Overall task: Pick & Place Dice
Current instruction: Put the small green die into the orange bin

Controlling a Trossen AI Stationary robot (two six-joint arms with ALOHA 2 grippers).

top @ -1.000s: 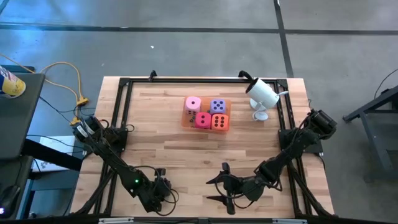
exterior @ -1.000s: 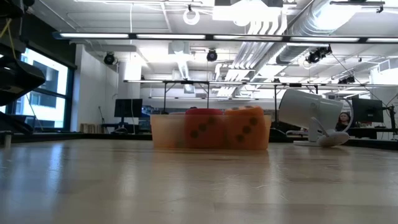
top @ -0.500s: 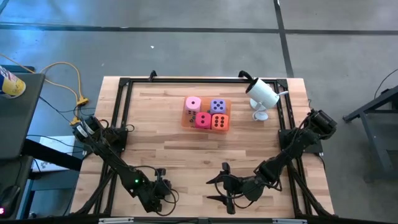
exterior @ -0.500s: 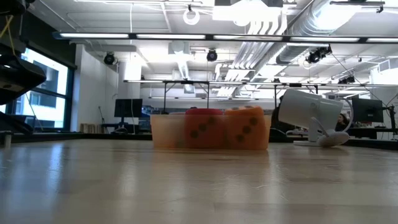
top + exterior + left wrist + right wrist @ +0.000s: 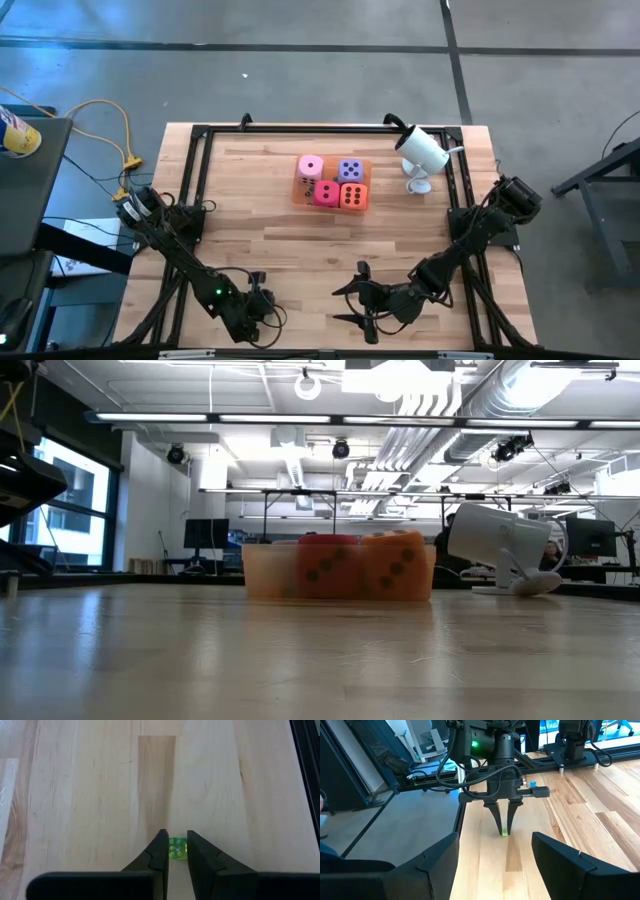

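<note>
Near edge of worktop (image 5: 300, 250): left arm (image 5: 190, 265) low, left jaws narrowed onto a small green die (image 5: 176, 849), one finger on each side, die resting on the wood; contact looks made on both faces, judged a pinch

Right arm (image 5: 450, 260) also at near edge, right jaws spread wide, holding nothing, facing the left jaws across a short gap

Small blue die (image 5: 532, 783) lying loose on the wood by the left frame rail, apart from both arms

Further back, mid-worktop: orange tray (image 5: 298, 192) with four large dice packed two by two: red (image 5: 327, 194) and orange (image 5: 352, 196) in the near row, pink (image 5: 311, 166) and purple (image 5: 350, 170) behind; all upright, touching their neighbours

Far right corner: white camera (image 5: 422, 150) on its stand, well apart from tray

Risks, as judgement:
- green die tiny against the fingers; off-centre pinch could squirt it out on lift
- grip sits at the very fingertips; slip likely if carried fast
- tray looks full; no clear spot for a drop, die could bounce off the large dice
</note>
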